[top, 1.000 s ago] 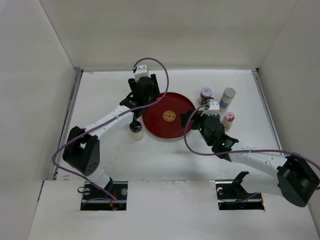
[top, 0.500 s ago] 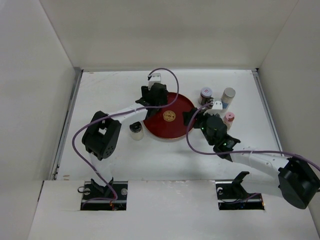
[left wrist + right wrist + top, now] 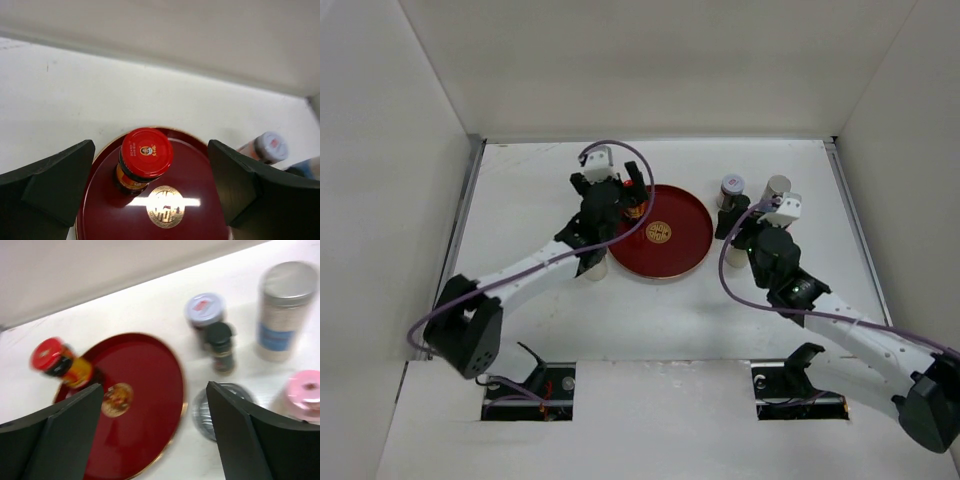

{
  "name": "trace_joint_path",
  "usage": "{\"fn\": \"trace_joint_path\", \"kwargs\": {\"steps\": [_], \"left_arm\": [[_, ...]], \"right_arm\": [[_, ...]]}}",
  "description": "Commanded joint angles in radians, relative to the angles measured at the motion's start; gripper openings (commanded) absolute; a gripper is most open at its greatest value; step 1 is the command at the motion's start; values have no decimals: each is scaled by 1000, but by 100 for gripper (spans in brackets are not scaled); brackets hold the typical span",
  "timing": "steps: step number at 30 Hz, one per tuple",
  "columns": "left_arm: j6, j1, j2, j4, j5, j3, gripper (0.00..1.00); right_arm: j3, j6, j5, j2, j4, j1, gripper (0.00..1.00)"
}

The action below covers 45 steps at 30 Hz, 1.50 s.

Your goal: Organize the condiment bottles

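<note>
Left gripper (image 3: 151, 150): jaws spread wide, holding nothing. The open fingers are up clear of the red-capped jar (image 3: 60, 364).

The red-capped jar stands upright on the red tray (image 3: 682, 252), on its far-left part near the rim.

Right gripper (image 3: 155, 387): jaws wide open and empty, hanging over the worktop (image 3: 520, 200) at the tray's right edge.

The remaining bottles are grouped on the worktop to the right of the tray, all upright:
- The grey-lidded jar (image 3: 205, 310) is nearest the back.
- The black-capped shaker (image 3: 221, 346) is just in front of it.
- The silver-capped canister (image 3: 282, 310), with a blue label, is to their right.
- The pink-capped jar (image 3: 307, 392) is nearer the arms.
- The silver-lidded jar (image 3: 202, 412) sits close beside the tray rim, partly hidden by the right finger.

A pale jar (image 3: 594, 267) sits on the worktop just left of the tray, largely covered by the left arm
</note>
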Motion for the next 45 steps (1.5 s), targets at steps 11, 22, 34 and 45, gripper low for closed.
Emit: {"fn": "trace_joint_path", "kwargs": {"steps": [11,22,34,45], "left_arm": [[-138,-13,-578,191,-164,-543,87],[-169,13,-704,170,-225,-707,89],[-201,20,-739,302,-233,-801,90],[-193,13,-779,309,-219,-810,91]], "right_arm": [[113,-55,51,154,-277,-156,100],[203,-41,31,337,-278,-146,99],[356,-67,55,311,-283,-80,45],[794,-185,-52,746,-203,-54,46]]}}
